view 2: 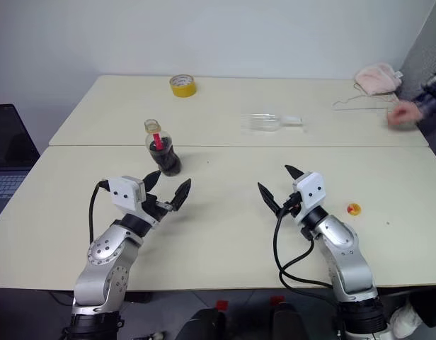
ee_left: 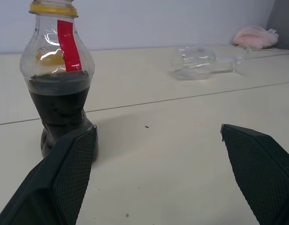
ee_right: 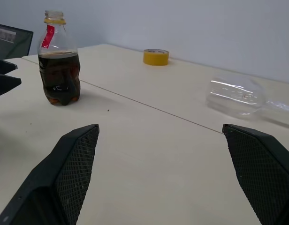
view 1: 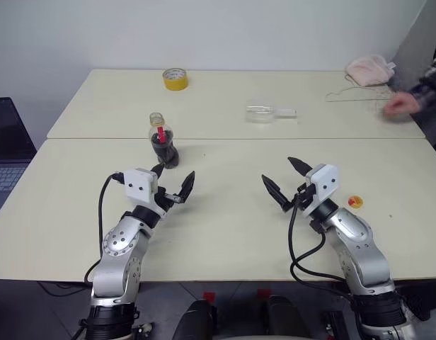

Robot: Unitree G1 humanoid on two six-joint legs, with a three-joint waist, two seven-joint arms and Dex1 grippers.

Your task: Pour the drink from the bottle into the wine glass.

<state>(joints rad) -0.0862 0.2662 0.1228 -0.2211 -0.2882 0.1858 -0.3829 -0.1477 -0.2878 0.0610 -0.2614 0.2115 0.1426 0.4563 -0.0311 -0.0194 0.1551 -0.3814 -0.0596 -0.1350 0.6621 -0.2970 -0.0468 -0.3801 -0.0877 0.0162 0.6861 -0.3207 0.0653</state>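
Note:
The bottle (view 1: 162, 139) stands upright on the near table, left of centre, about half full of the dark drink (ee_left: 60, 101). It has a red label strip and a yellow ring at its neck. The wine glass (view 1: 266, 112) lies on its side on the far table, beyond the seam. My left gripper (view 1: 174, 177) hovers open just in front of the bottle, one finger close beside its base. My right gripper (view 1: 277, 171) is open over bare tabletop, well to the right of the bottle and nearer than the glass. Neither holds anything.
A yellow tape roll (view 1: 175, 78) sits at the far table's back. A small yellow-and-red cap (view 1: 355, 202) lies right of my right gripper. A pink cloth (view 1: 368, 69) and a person's hand (view 1: 400, 105) are at the far right. A laptop (view 1: 6, 145) stands at the left.

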